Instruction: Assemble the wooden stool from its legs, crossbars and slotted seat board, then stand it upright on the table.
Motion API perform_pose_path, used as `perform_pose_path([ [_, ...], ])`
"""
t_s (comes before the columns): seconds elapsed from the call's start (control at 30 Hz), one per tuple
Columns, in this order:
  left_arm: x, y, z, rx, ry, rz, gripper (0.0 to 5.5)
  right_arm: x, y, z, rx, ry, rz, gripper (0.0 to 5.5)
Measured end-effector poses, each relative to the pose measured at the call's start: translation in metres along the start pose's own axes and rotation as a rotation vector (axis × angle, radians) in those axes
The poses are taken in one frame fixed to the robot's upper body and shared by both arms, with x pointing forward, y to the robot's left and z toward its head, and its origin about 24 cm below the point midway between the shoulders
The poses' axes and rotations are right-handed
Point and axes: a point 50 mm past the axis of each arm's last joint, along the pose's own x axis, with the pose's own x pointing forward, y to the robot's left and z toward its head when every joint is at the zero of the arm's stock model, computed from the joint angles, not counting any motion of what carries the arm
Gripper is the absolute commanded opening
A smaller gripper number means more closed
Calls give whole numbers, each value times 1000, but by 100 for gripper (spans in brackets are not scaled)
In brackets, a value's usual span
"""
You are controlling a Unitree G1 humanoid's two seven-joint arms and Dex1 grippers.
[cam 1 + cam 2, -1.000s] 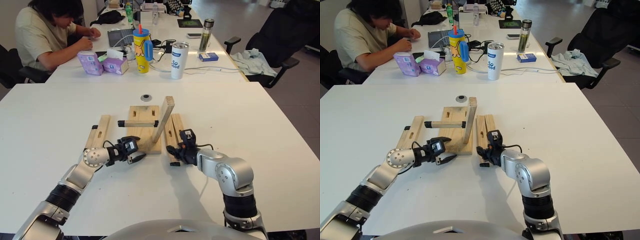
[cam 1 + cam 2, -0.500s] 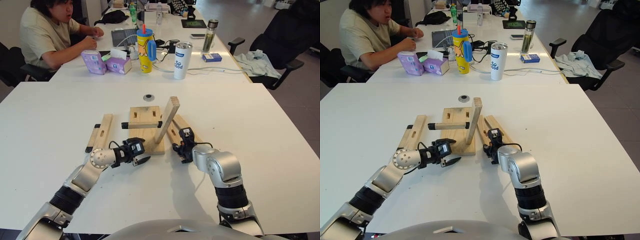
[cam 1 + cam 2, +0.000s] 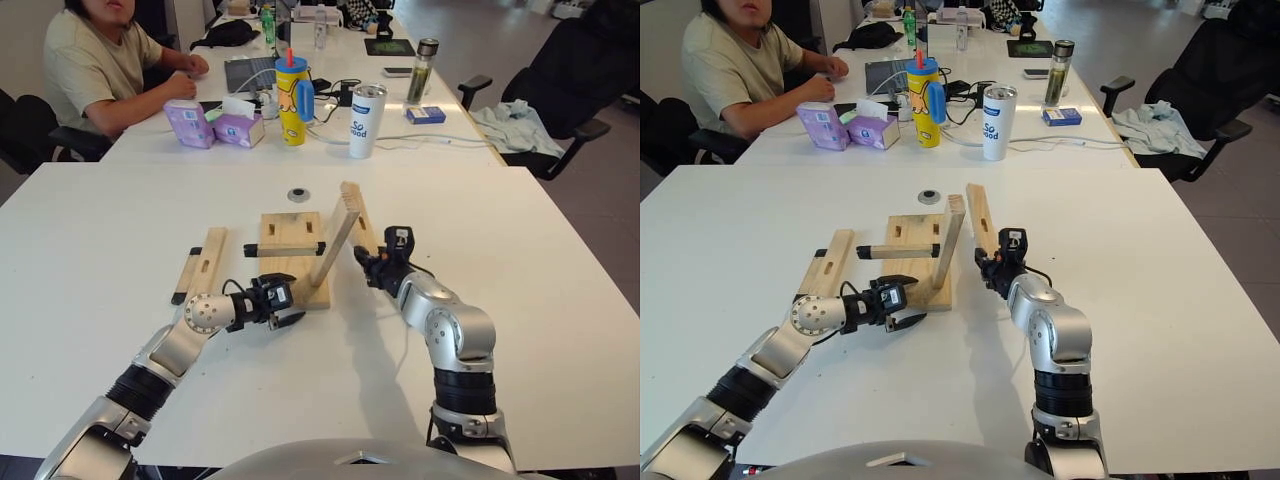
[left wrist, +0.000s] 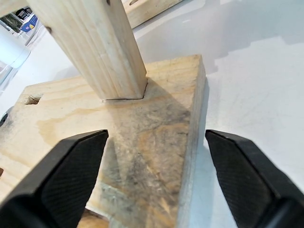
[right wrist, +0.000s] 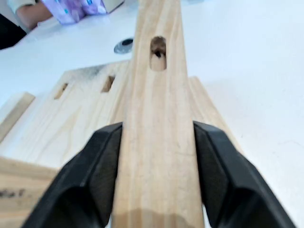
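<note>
Stool leg (image 3: 980,215) now raised in right jaws.

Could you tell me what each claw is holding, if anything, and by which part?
The right claw grips a wooden leg near its lower end. The left claw is open by the seat board.

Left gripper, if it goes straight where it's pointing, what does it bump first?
Most likely the seat board: its near end lies between the open fingers of the left gripper. Just beyond, the leaning leg stands slotted into the board.
</note>
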Motion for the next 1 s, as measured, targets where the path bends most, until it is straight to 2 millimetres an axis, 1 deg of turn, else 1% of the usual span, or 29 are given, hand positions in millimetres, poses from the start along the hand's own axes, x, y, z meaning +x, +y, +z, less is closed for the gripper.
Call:
perform_pose_path([
  [0.1, -4, 3, -1, 3, -21, 30, 379, 2, -1, 15, 11, -117, 33, 208],
  [0.23, -11, 3, -2, -10, -58, 60, 379, 2, -5, 26, 51, -219, 104, 208],
  [0.33, -19, 3, -2, -13, -70, 75, 379, -1, -17, 38, 78, -284, 132, 208],
  [0.43, -29, -7, 3, -38, -78, 21, 379, -6, -26, 55, 92, -370, 166, 208],
  [0.47, -34, -14, 9, -80, -104, -13, 379, -9, -28, 64, 90, -413, 203, 208],
  [0.5, -37, -17, 14, -114, -131, -32, 379, -11, -27, 68, 82, -429, 226, 208],
  [0.53, -43, -19, 24, -155, -178, -58, 379, -13, -26, 73, 71, -449, 266, 208],
  [0.6, -57, -17, 42, -259, -266, -100, 379, -17, -23, 81, 68, -475, 356, 208],
  [0.67, -70, -12, 54, -328, -323, -141, 414, -23, -20, 88, 92, -496, 442, 208],
  [0.77, -89, 1, 69, -503, -477, -198, 468, -40, -14, 102, 186, -537, 648, 208],
  [0.8, -96, 9, 76, -554, -544, -214, 485, -49, -9, 107, 206, -540, 746, 208],
  [0.87, -107, 22, 88, -595, -645, -223, 519, -60, -1, 113, 206, -532, 881, 208],
  [0.9, -116, 32, 96, -634, -724, -227, 533, -67, 5, 115, 197, -503, 975, 208],
  [0.97, -128, 48, 108, -660, -825, -215, 540, -77, 13, 114, 158, -443, 1093, 208],
  [1.0, -137, 58, 117, -673, -892, -213, 540, -83, 20, 111, 131, -386, 1185, 208],
])
